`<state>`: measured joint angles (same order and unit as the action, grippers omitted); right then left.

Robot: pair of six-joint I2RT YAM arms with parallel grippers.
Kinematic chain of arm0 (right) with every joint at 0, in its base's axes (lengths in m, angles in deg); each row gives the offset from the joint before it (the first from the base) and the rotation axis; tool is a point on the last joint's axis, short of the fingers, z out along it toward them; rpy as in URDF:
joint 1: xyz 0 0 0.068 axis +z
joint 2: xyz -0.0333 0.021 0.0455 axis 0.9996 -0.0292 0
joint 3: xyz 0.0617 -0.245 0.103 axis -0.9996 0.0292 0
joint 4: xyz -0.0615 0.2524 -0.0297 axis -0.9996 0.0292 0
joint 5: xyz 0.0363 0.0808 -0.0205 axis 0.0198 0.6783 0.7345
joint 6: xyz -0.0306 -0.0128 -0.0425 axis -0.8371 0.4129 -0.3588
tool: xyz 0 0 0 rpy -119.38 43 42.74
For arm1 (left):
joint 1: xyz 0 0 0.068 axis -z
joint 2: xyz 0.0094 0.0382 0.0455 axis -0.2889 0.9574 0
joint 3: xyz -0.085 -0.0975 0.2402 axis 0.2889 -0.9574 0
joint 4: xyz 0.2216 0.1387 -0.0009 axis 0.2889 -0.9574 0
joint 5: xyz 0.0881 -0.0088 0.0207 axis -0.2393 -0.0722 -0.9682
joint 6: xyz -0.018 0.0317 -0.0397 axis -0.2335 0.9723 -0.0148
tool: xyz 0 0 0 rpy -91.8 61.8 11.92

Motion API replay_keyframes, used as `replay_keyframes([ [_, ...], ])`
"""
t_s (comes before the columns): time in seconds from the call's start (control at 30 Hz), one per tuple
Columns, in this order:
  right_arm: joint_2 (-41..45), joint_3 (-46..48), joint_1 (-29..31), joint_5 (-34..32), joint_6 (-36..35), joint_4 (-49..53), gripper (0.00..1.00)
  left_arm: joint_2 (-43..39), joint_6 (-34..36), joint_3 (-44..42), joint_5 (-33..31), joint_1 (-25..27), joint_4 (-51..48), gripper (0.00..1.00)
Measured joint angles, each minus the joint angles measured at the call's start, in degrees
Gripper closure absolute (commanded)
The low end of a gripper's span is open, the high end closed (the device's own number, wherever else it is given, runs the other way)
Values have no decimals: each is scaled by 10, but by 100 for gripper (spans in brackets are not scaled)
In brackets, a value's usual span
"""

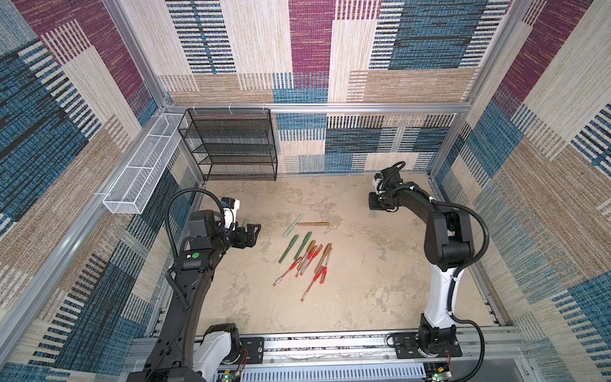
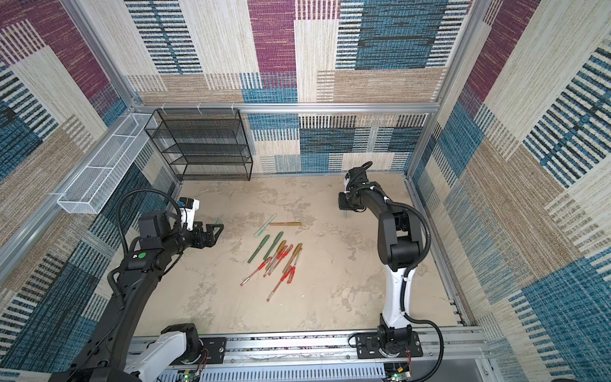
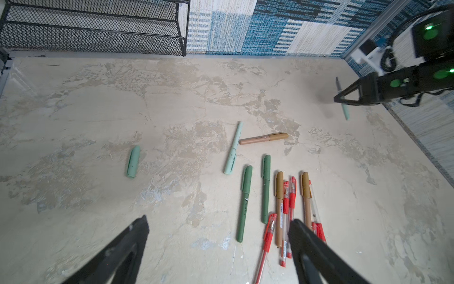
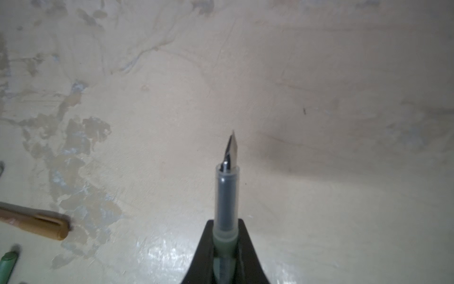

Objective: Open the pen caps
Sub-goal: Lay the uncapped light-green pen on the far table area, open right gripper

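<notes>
1. In a top view, a mint cap (image 1: 245,222) is lying on the tabletop (image 1: 363,281) just beside the left pincer (image 1: 254,233), partly hidden behind it; capped pens (image 1: 307,258) are clustering mid-tabletop.
2. Left wrist view: that pincer (image 3: 218,223) is gaping empty; the cap (image 3: 133,161) is sitting alone amid bare tabletop.
3. Right wrist view: the right pincer (image 4: 224,246) is clenching an uncapped pen (image 4: 226,196), its rear end hidden; open tabletop is stretching ahead.
</notes>
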<state>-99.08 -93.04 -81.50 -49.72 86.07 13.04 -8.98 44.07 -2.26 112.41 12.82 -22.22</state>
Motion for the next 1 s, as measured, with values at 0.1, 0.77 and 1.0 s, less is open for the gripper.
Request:
replay_keyframes([
  [0.1,-34,-16,0,-5,0,3,95,1,-3,0,3,1,0,7],
  [0.77,-55,-6,0,-30,4,-52,69,1,-3,-1,5,0,10,7],
  [1.0,-31,-1,-1,-29,5,-9,65,-1,-3,-2,13,0,10,8],
])
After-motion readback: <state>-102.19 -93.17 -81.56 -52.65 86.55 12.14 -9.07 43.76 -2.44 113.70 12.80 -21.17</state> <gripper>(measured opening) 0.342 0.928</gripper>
